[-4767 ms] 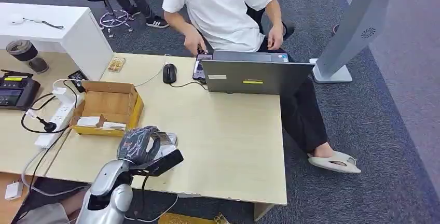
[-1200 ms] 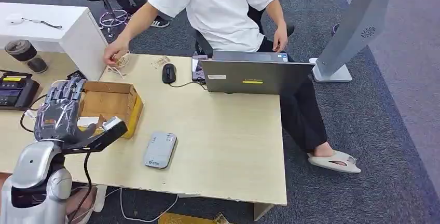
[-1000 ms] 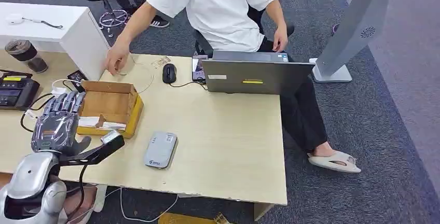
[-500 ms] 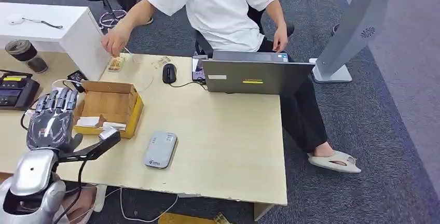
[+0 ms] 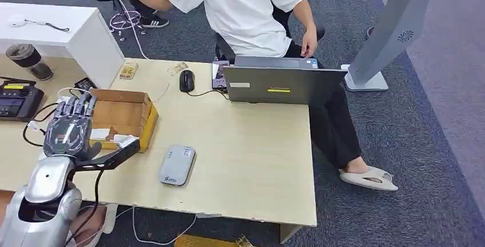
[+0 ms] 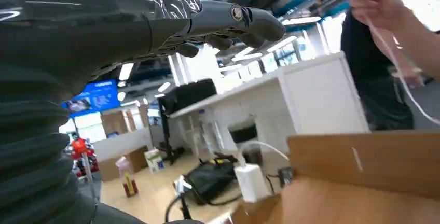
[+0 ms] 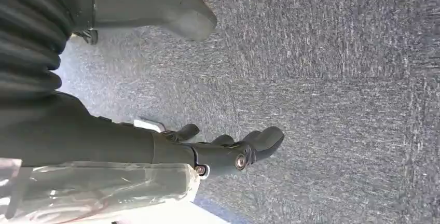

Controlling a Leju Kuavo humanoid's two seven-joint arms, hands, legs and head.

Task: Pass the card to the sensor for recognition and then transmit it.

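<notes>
The left hand point(image 5: 70, 128) hovers with fingers straight and spread, holding nothing, over the near left edge of the cardboard box point(image 5: 121, 116), where white cards point(image 5: 111, 137) lie along the near wall. The grey card sensor point(image 5: 177, 164) lies flat on the worktop point(image 5: 246, 155), near the box. The right hand point(image 7: 228, 151) hangs empty over carpet, fingers loosely apart. The seated person's white shirt point(image 5: 246, 7) reads "Stitc".

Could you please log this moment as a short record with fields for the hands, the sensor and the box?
left robot hand: raised, fingers spread, holding nothing, over the near-left edge of the cardboard box
right robot hand: hangs over grey carpet, holding nothing
sensor: flat on the table, nothing on it
box contents: white cards
</notes>
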